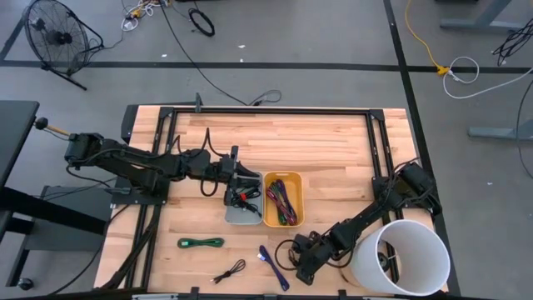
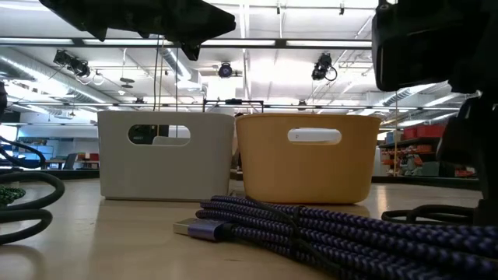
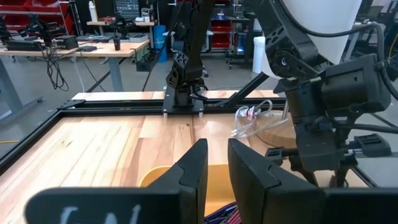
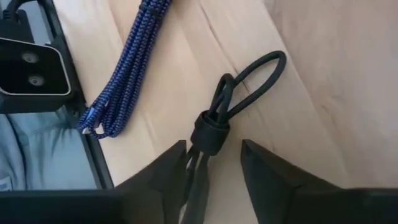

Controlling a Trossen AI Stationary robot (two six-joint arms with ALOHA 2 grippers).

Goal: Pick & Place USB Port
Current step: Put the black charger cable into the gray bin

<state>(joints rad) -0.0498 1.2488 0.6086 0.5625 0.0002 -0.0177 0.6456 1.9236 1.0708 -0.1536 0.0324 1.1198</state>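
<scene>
Right tool open astride bundled black cable, its long axis running away between the fingers, loop end outermost, left tool narrowly parted, empty.

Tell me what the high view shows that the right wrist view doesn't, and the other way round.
Only the high view shows the grey bin, the yellow bin, the green cable, the white bucket and the left gripper above the grey bin. Only the right wrist view shows the right gripper straddling the black cable, fingers apart. Both show the blue cable and the wooden table.
</scene>
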